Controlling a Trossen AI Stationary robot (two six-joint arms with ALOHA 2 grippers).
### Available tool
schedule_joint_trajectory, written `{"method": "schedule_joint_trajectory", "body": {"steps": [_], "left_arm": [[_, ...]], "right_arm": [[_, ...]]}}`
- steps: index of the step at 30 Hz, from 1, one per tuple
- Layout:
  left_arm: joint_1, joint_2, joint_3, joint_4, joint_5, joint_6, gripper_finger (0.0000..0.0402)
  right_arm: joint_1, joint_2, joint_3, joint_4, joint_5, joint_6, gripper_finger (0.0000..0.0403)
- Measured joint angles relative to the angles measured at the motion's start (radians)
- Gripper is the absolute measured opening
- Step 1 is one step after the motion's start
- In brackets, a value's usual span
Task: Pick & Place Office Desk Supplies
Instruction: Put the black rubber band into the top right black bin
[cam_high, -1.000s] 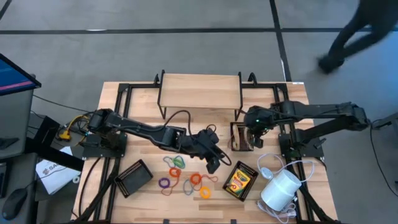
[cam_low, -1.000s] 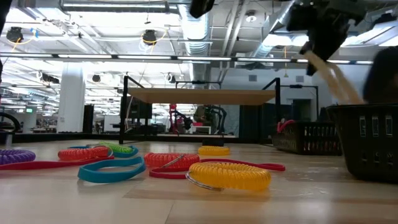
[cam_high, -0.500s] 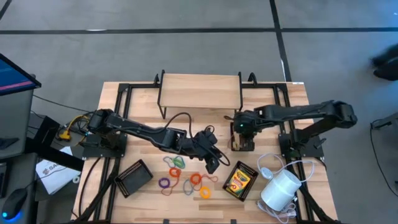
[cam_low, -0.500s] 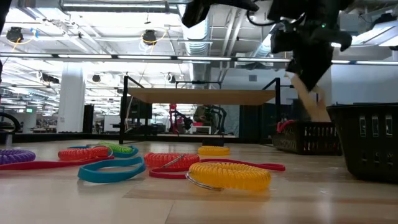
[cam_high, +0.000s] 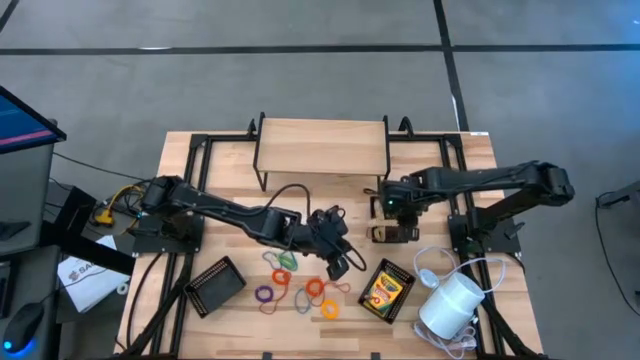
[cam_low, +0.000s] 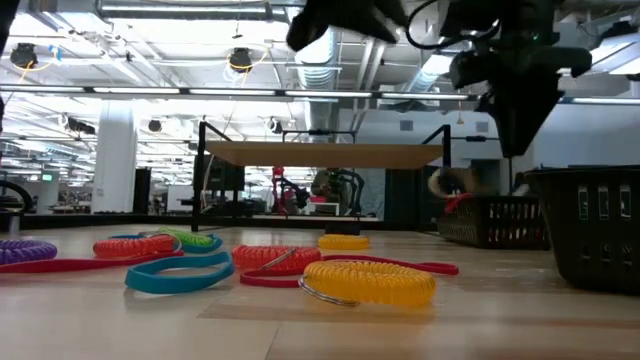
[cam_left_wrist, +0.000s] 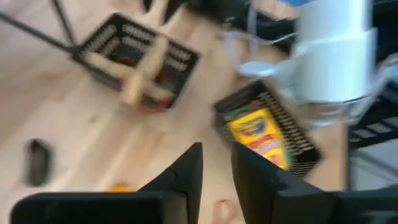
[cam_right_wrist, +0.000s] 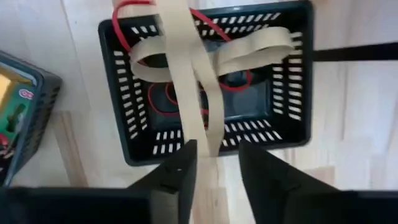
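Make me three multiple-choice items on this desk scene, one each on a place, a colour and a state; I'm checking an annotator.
1. Where does the tan band lie?
A. draped over the black mesh tray
B. on the wooden shelf
C. around the white cylinder

2. What colour is the coiled loop nearest the low camera?
A. purple
B. yellow
C. grey

3. How are the right gripper's fingers?
A. shut on the crayon box
B. apart, holding nothing
C. shut on a red loop

Key: A, the band crosses the tray's rim; B, it is yellow; B, a gap shows between them.
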Motion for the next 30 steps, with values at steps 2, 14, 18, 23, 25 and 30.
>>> {"method": "schedule_joint_trajectory", "body": {"steps": [2, 14, 18, 23, 25, 30], "left_arm": [[0.022, 0.006, -0.001, -0.017, -0.006, 0.015, 0.0090], [0.186, 0.169, 0.000, -0.043, 0.041, 0.059, 0.0164], [0.230, 0.237, 0.000, -0.064, 0.052, 0.038, 0.0180], [0.250, 0.260, -0.001, -0.105, 0.036, 0.036, 0.0191], [0.245, 0.261, 0.000, -0.133, -0.012, 0.039, 0.0191], [0.242, 0.263, 0.000, -0.120, -0.018, 0.072, 0.0188]], "right_arm": [[-0.004, -0.015, 0.012, -0.045, 0.000, 0.001, 0.0139], [0.032, -0.253, 0.223, -0.265, -0.003, 0.210, 0.0204], [0.076, -0.350, 0.298, -0.302, -0.032, 0.353, 0.0205], [0.142, -0.442, 0.324, -0.304, -0.033, 0.508, 0.0200], [0.163, -0.458, 0.324, -0.308, -0.026, 0.543, 0.0197], [0.185, -0.464, 0.324, -0.339, 0.020, 0.575, 0.0194]]}}
